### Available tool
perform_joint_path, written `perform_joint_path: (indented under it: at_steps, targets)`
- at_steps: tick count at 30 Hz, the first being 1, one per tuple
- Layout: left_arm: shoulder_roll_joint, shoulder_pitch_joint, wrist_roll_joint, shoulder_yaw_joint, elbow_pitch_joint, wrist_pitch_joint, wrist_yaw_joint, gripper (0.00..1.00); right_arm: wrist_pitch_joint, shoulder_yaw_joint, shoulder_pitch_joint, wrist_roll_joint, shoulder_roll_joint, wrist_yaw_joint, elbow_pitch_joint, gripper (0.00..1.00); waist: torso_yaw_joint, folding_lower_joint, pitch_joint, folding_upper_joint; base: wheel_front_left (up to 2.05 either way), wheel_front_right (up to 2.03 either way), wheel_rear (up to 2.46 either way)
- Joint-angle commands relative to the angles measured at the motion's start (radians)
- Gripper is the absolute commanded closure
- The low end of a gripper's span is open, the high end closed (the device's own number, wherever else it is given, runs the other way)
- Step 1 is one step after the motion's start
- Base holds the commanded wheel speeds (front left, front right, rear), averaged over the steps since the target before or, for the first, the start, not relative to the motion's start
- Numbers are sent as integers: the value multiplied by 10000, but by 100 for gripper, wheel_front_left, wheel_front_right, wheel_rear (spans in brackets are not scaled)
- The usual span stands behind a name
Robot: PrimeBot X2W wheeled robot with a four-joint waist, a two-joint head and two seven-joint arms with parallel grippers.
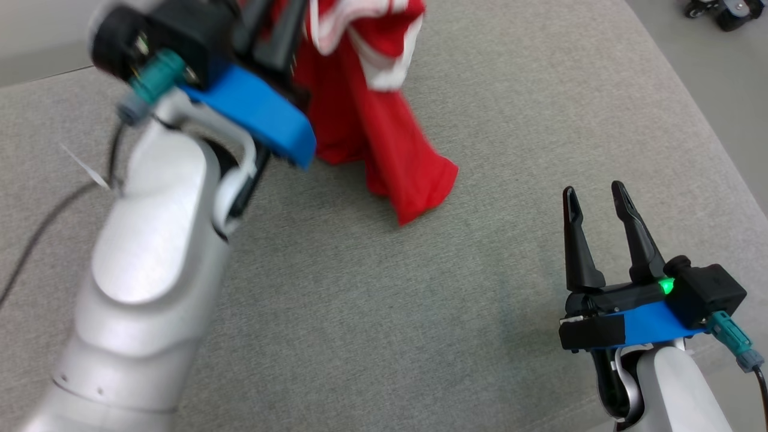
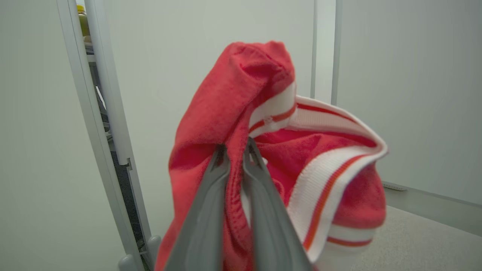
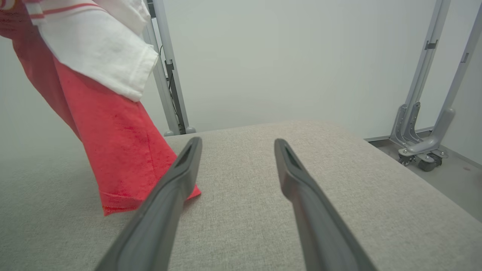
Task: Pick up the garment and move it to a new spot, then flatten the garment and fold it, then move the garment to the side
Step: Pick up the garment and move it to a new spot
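The garment point(image 1: 372, 126) is red with white, red-striped trim. It hangs from my raised left gripper point(image 1: 282, 30) at the top of the head view, and its lower hem touches the grey padded surface point(image 1: 360, 312). In the left wrist view my left gripper point(image 2: 236, 150) is shut on a fold of the garment point(image 2: 211, 124), with the striped collar bunched to the right. My right gripper point(image 1: 598, 198) stands open at the lower right, apart from the cloth. The right wrist view shows the right gripper point(image 3: 238, 145) open above the surface, the garment point(image 3: 120, 150) hanging to its left.
The grey padded surface point(image 3: 301, 158) spreads wide under both arms; its right edge drops to the floor. Metal frame legs on castors point(image 3: 421, 146) stand past that edge, and another upright post point(image 3: 169, 75) rises behind the garment. A dark cable point(image 1: 36, 240) trails at the left.
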Motion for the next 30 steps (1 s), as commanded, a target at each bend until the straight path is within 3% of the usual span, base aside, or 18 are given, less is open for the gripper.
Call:
perform_joint_path:
  at_steps: [1,14,15,16,22,30]
  targets:
    - [-9,343,12,-111,111,-110,33,100,-53,-35,-23,-1,24,-3,-41,0,100,0,44,-1,0,0,0]
    - [-474,3365,-410,-1426,2134,-1032,57,100,-53,-76,-132,-398,18,-3,11,0,883,0,42,-1,0,0,0]
    - [-499,3401,-413,-1535,2195,-1140,55,62,-53,-79,-122,-428,17,-3,31,0,944,0,5,-1,0,0,0]
    - [-523,3443,-456,-1611,2248,-1253,53,0,-53,-74,-108,-461,17,-3,51,0,998,0,-40,-1,0,0,0]
    - [-589,3445,-519,-1847,2160,-1909,131,0,-53,-106,190,-508,15,-3,203,0,1369,0,-556,-1,0,0,0]
    - [-275,3966,-728,-984,1252,-2120,580,0,-53,-179,517,-629,17,-3,320,0,1934,0,-1240,-1,0,0,0]
